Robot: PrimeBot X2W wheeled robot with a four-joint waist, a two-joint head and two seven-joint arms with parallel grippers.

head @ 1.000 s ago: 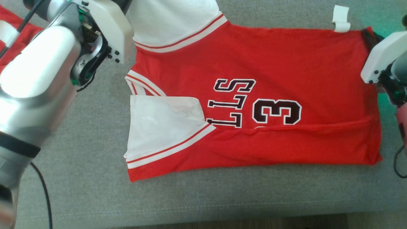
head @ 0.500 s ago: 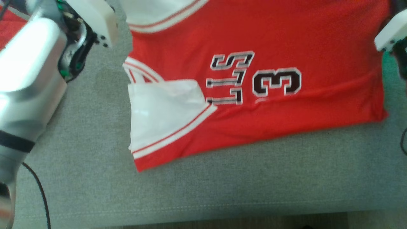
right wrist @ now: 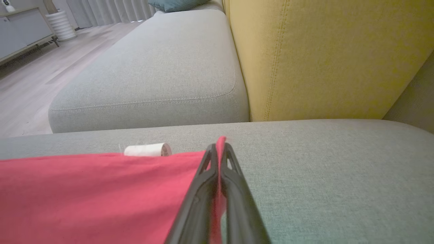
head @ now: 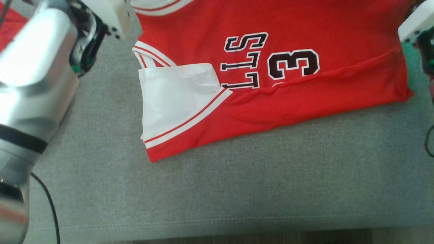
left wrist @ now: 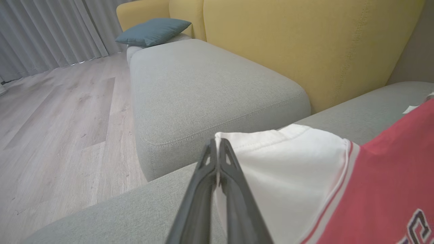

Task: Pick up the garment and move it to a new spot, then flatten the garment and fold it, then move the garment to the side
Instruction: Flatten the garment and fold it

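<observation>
Red cloth with white trim is what I have in both claws: the garment [head: 271,95], a jersey, lies spread on the grey seat cushion [head: 237,189] in front of me, printed side up, with a dark "3" and block letters outlined in white. Its near long edge is turned over onto itself along a raised crease that runs below the print. A white sleeve [head: 173,98] with a red-and-white band lies flat at my left end of it, and the far part runs off the top of the head view. My left claw [left wrist: 217,145] is pressed together on the edge of the other white sleeve, the fabric pinched between the two dark fingers and lifted a little off the cushion. My right claw [right wrist: 219,145] is clamped on a red corner at the opposite end, a small peak of cloth poking up past the fingertips. A small white rolled tag [right wrist: 147,149] sits at the far edge of the red cloth, just beside that corner. My pale left forearm [head: 30,84] fills the left side of the head view. Beyond the cushion stand a yellow backrest [left wrist: 305,51], a second grey seat carrying a teal pillow [left wrist: 152,32], a wooden floor [left wrist: 51,118] and grey curtains [left wrist: 44,30].
</observation>
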